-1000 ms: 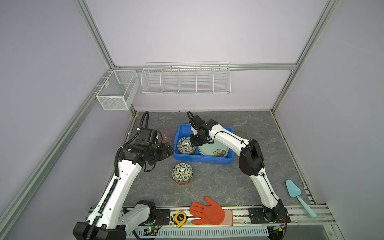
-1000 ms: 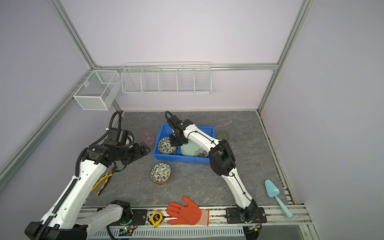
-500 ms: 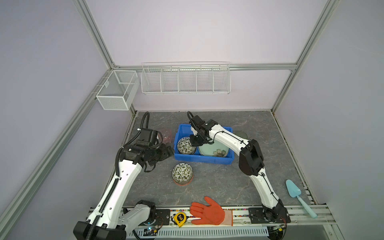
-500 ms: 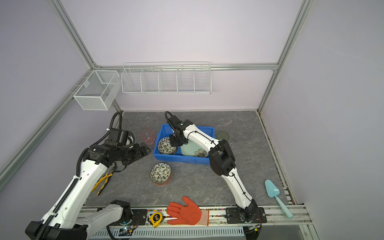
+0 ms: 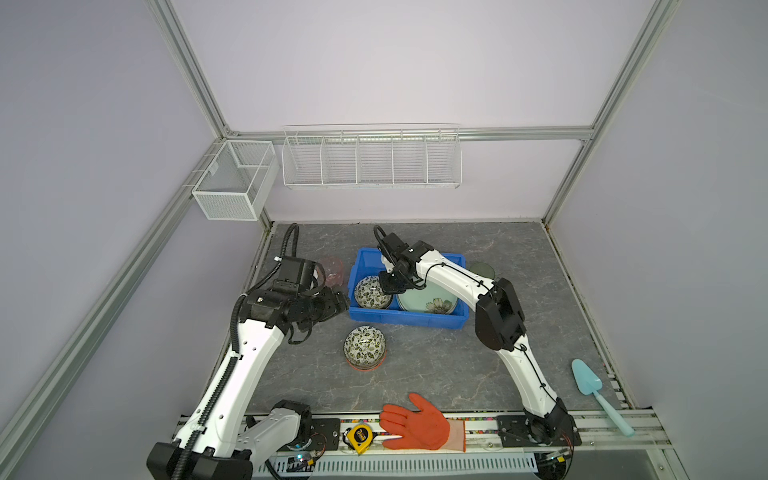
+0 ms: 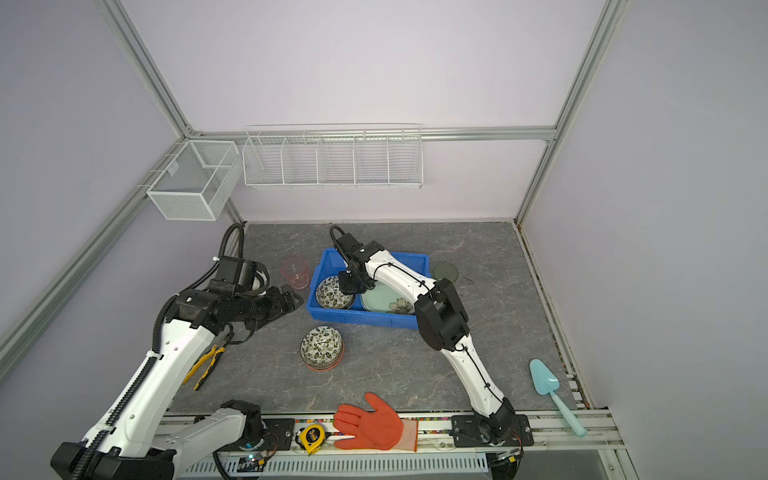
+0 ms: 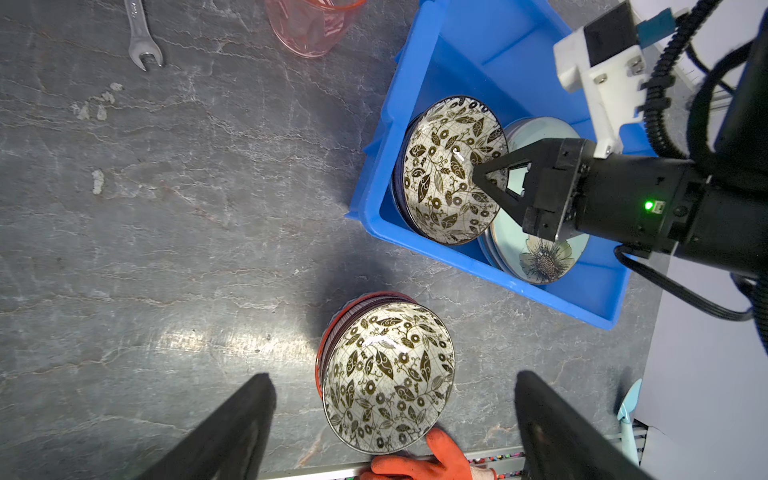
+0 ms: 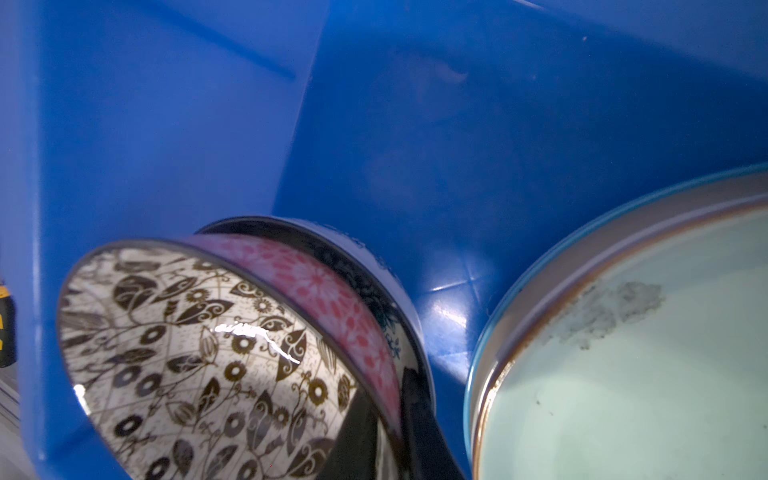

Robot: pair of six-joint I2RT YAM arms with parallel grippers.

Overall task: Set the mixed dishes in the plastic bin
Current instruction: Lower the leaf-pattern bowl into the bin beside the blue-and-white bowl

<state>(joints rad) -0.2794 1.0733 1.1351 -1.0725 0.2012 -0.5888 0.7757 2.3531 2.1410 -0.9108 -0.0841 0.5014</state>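
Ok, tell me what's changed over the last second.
Very little. The left gripper has stayed beside the blue bin, jaws wide open. The right gripper stays inside it, jaws astride the rim of the leaf bowl. Bowl, green plate and the bowl stack on the table haven't moved.

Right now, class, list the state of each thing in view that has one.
left gripper: open, empty.
leaf bowl: in the blue bin, nested in a darker bowl.
right gripper: jaws astride that leaf bowl's rim; grip unclear.
mint plate: lying in the bin.
bowl stack: upright, outside the bin.
pink cup: upright, outside the bin.
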